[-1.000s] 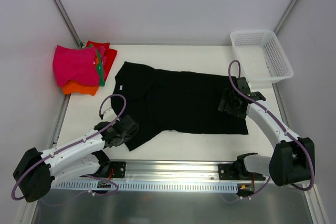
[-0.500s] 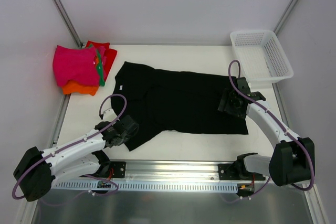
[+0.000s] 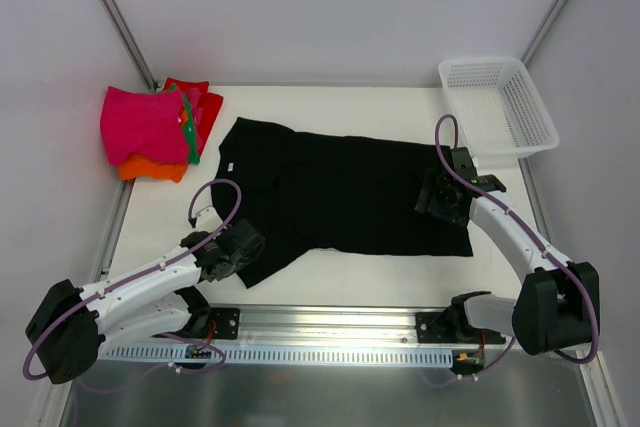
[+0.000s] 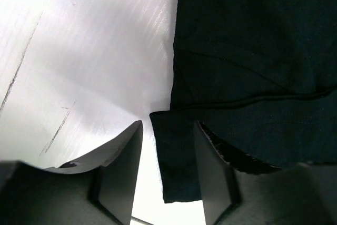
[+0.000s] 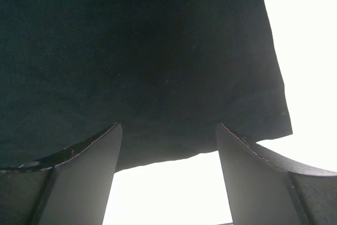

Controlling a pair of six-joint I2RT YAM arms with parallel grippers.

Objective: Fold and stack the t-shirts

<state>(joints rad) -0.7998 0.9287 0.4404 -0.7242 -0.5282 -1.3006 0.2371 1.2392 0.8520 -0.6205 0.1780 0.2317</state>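
Observation:
A large black t-shirt (image 3: 340, 192) lies spread flat on the white table, its small white neck label (image 3: 228, 162) toward the left. My left gripper (image 3: 243, 245) sits low at the shirt's near-left sleeve. In the left wrist view its jaws are open with the sleeve corner (image 4: 176, 167) lying between the fingers (image 4: 118, 167), not pinched. My right gripper (image 3: 438, 197) is over the shirt near its right hem. In the right wrist view it is open wide with the shirt's near side edge (image 5: 174, 146) between the fingers (image 5: 87, 172). Folded magenta (image 3: 145, 125), orange (image 3: 150, 169), red (image 3: 203, 99) and green (image 3: 188, 135) shirts are piled at far left.
A white plastic mesh basket (image 3: 497, 105) stands at the far right corner. Metal frame posts run along the table's left (image 3: 115, 17) and right sides. A rail with the arm bases runs along the near edge (image 3: 330, 332).

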